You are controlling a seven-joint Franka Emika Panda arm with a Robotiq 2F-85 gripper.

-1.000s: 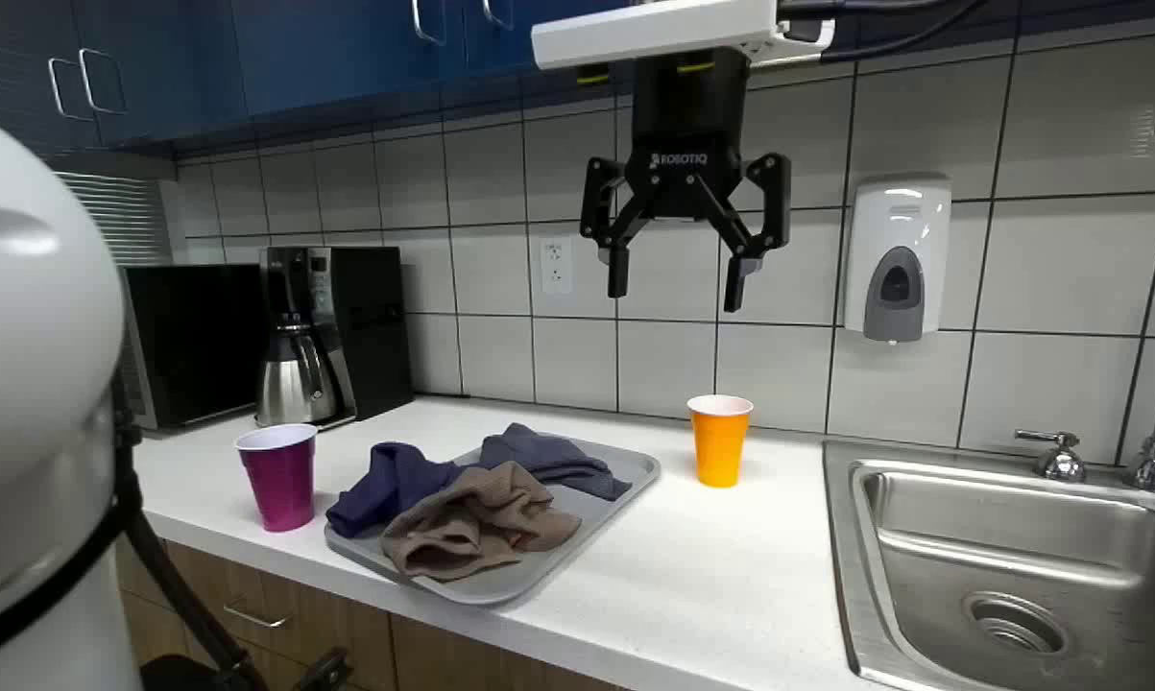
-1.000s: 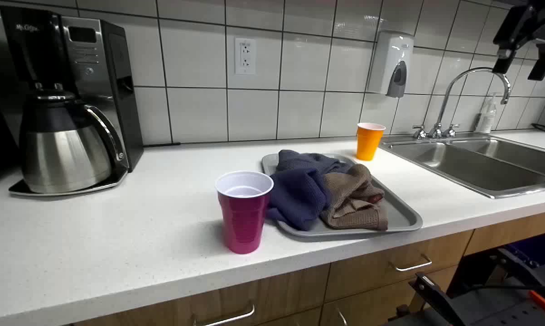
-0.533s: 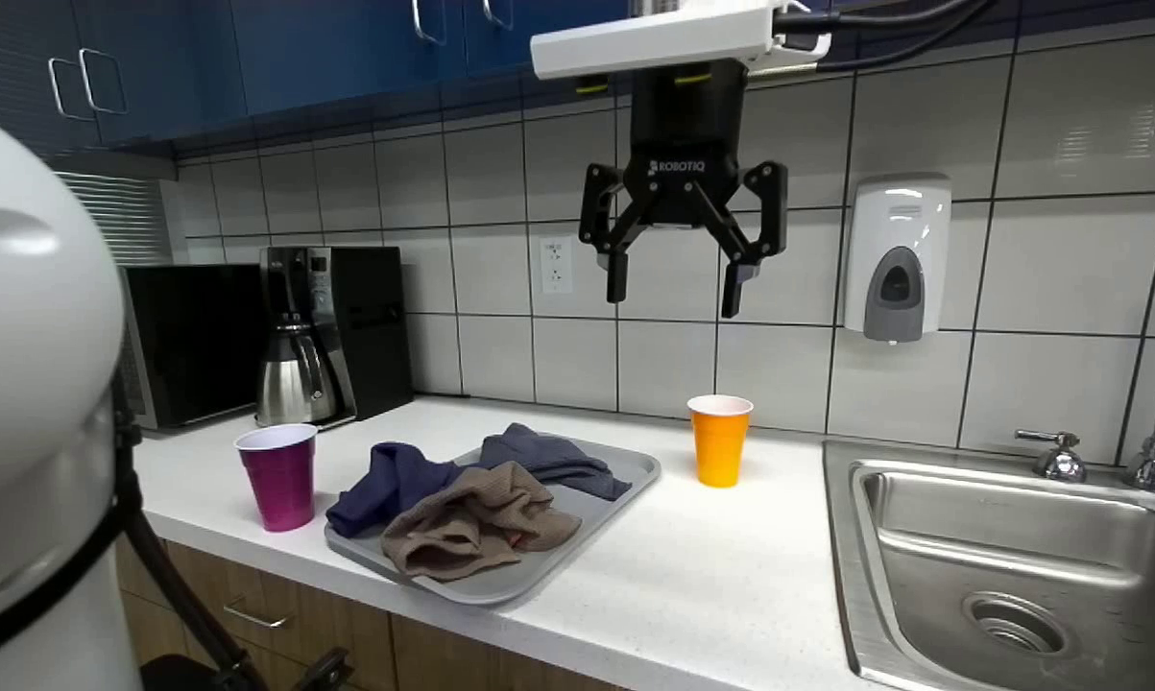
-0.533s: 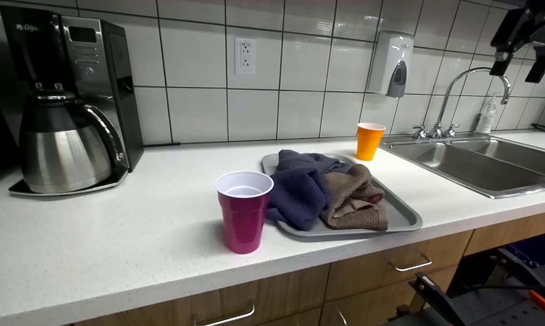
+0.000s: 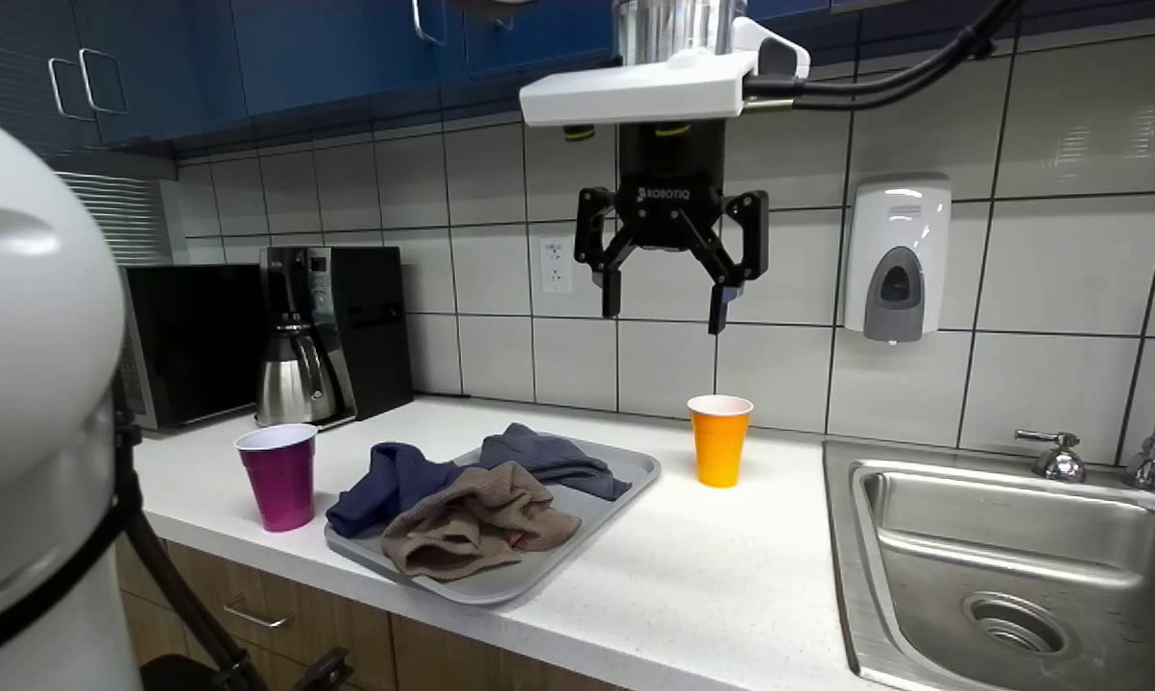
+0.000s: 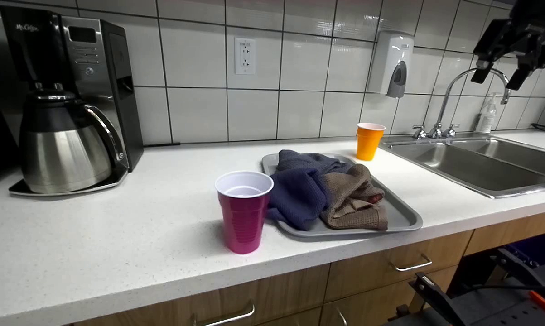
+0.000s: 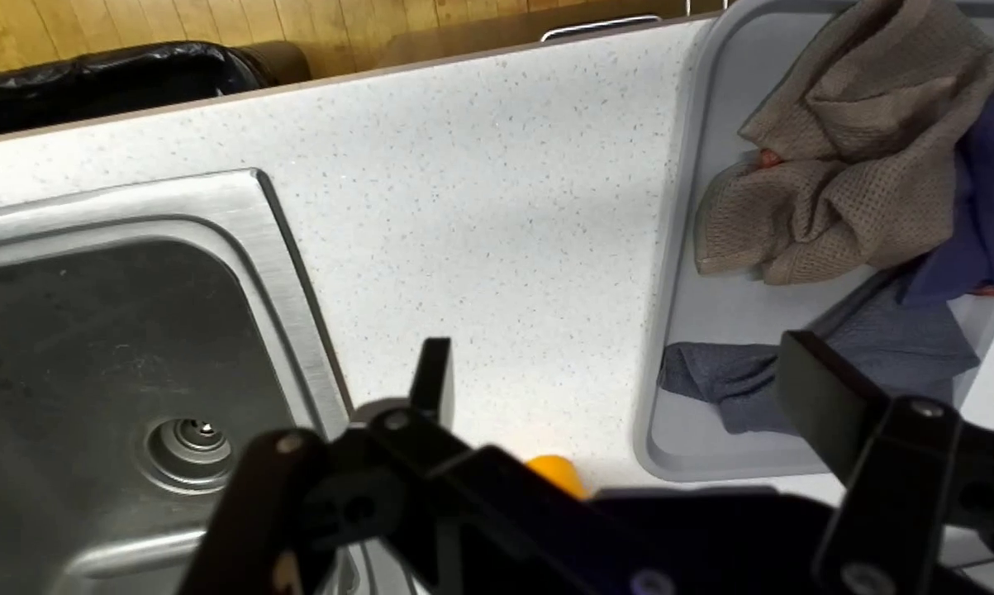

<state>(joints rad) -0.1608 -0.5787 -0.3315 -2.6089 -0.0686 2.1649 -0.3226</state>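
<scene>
High above the counter hangs my gripper (image 5: 664, 307), its jaws wide apart with nothing between them. An orange cup (image 5: 718, 446) stands upright on the counter below it, by the tiled wall; in the wrist view most of this cup (image 7: 558, 474) is hidden behind the gripper. A grey tray (image 5: 587, 518) lies left of the cup. On it are a brown cloth (image 7: 877, 165), a navy cloth (image 6: 295, 194) and a grey-blue cloth (image 5: 548, 456), all crumpled. Left of the tray a purple cup (image 6: 243, 222) stands upright near the counter's front edge. Nothing touches the gripper.
A steel sink (image 5: 851, 576) is set into the counter on the right, with a faucet (image 6: 444, 102) behind it. A soap dispenser (image 5: 899, 259) is fixed to the wall. At the left stands a coffee maker (image 6: 73, 104). Blue cabinets (image 5: 347, 58) hang overhead.
The gripper has come down and shifted slightly left in both exterior views. Its jaws have stayed wide apart. The cups, tray and cloths have not moved.
</scene>
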